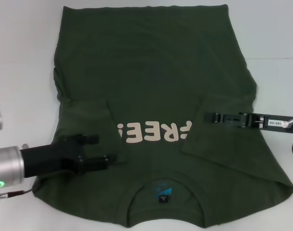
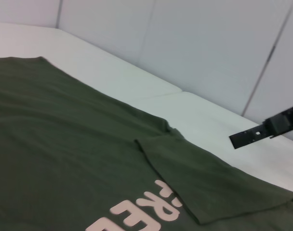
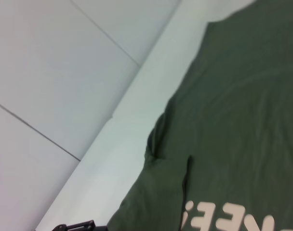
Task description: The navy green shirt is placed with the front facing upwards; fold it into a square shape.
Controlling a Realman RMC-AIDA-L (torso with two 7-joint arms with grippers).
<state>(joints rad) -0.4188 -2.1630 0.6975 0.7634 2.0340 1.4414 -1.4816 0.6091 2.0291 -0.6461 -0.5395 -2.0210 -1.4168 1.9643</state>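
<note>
White counter carries the navy green shirt, front up, both sleeves folded inward. Left end effector sits above its left folded sleeve, right end effector above the right; fingers spread open on both.

White table, plain matte top, evenly lit w/ soft light, no hard shadows. A thin seam crosses the top in the left wrist view. Behind the table's far edge: pale grey-white wall of flat panels, split by thin dark joint lines, some upright, some slanted per view.
</note>
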